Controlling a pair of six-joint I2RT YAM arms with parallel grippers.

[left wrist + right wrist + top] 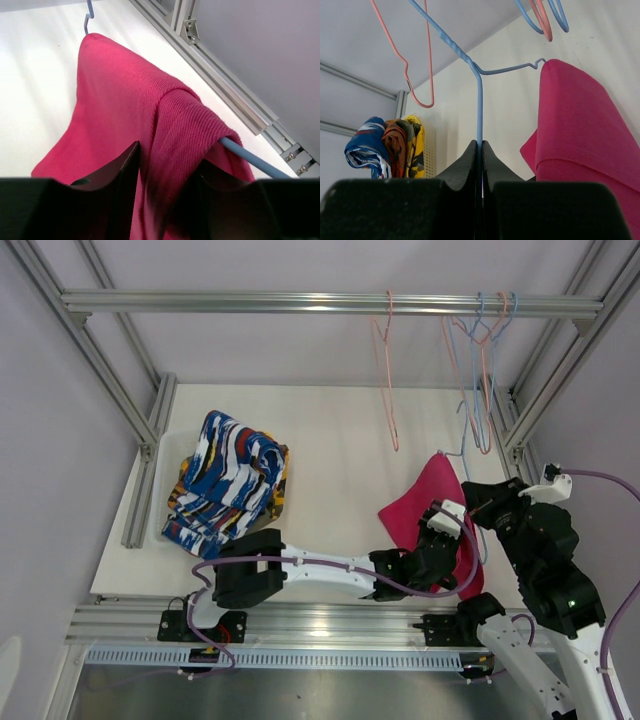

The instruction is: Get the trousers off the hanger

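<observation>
Left claw pinches a fold of the pink trousers — draped on the blue hanger, right claw clamped on its wire. Frame rail close alongside — bare table leftward, up to the folded pile.

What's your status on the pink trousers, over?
Right fingers shut on thin blue wire hanger. Left fingers gripping plain magenta cloth trousers, draped over hanger bar. Nothing blocking.
</observation>
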